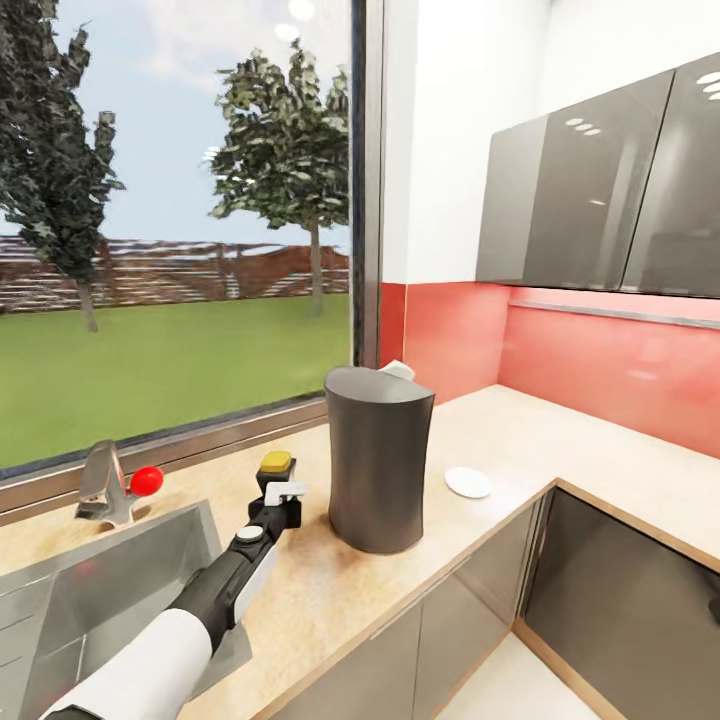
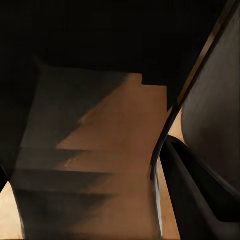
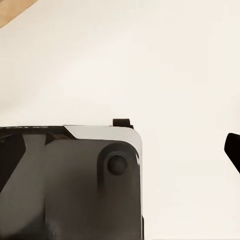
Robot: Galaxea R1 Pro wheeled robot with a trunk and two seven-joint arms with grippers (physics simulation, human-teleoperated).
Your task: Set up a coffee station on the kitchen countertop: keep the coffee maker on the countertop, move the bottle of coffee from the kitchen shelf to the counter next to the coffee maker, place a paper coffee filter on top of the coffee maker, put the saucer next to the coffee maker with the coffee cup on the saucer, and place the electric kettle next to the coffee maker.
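A: On the countertop (image 1: 520, 440) we see the coffee maker (image 1: 378, 460), tall and dark grey, standing near the front edge. A bit of white paper pokes up at its top, at 1 o'clock. That looks like the paper coffee filter (image 1: 398, 369).

B: Where is the bottle of coffee (image 1: 276, 470)?

A: At 9 o'clock from the coffee maker, just beside it. We see its yellow cap. Our left gripper (image 1: 283, 497) is right at the bottle, below the cap. In the left wrist view a big brown shape (image 2: 120, 165) sits close between the dark fingers, so we think the gripper is clamped on the bottle.

B: And the saucer (image 1: 468, 482)?

A: Lying flat at 3 o'clock from the coffee maker, a little apart.

B: What about our right gripper?

A: It is open.
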